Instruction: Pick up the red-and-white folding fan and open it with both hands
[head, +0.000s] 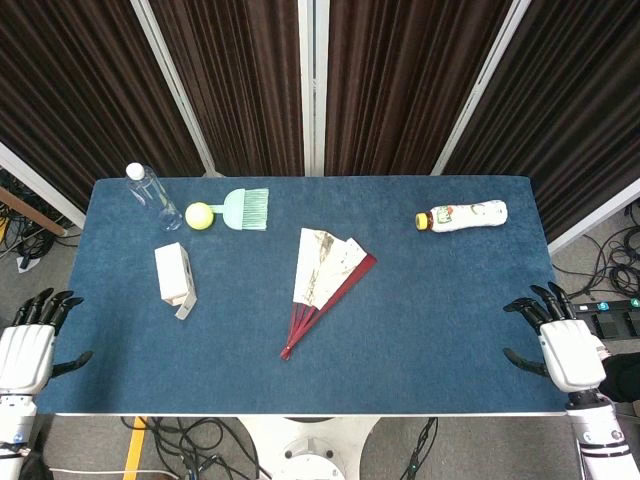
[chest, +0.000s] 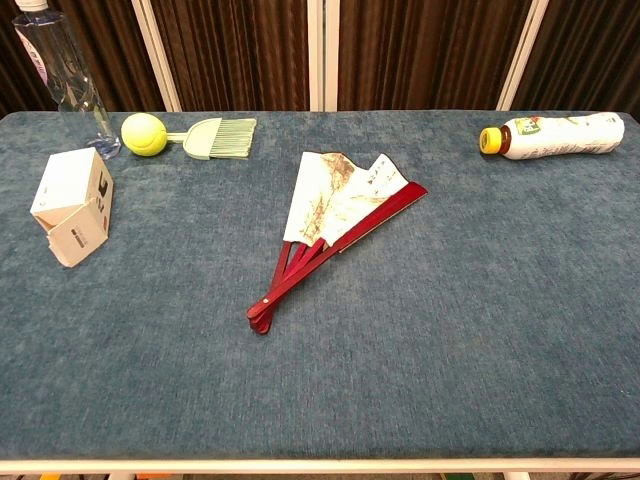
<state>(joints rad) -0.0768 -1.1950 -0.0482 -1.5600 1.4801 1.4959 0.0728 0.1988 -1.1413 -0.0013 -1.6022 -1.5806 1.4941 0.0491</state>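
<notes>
The red-and-white folding fan (head: 325, 287) is found lying flat near the middle of the blue table (head: 450, 320), partly spread, its paper leaf pointed toward the upper part of the frame and its red ribs gathered at a pivot toward the lower left; in the chest view the fan (chest: 330, 225) is seen in the centre, untouched by either hand. To the upper left of it, a pale green brush (head: 247, 208) is laid with its handle touching a yellow-green ball (head: 199, 216), and just left of these a clear water bottle (head: 152, 196) is placed. Below them, at mid left, a small white box (head: 173, 276) with an open flap is set. At the upper right a white drink bottle (head: 462, 215) with a yellow cap is laid on its side. The left hand (head: 30, 345) is seen at the lower left corner of the head view, beside the table edge, fingers spread apart and nothing held. The right hand (head: 560, 340) is seen at the lower right, over the table's edge, fingers likewise spread and empty. Dark curtains (head: 400, 80) are hung behind the table
</notes>
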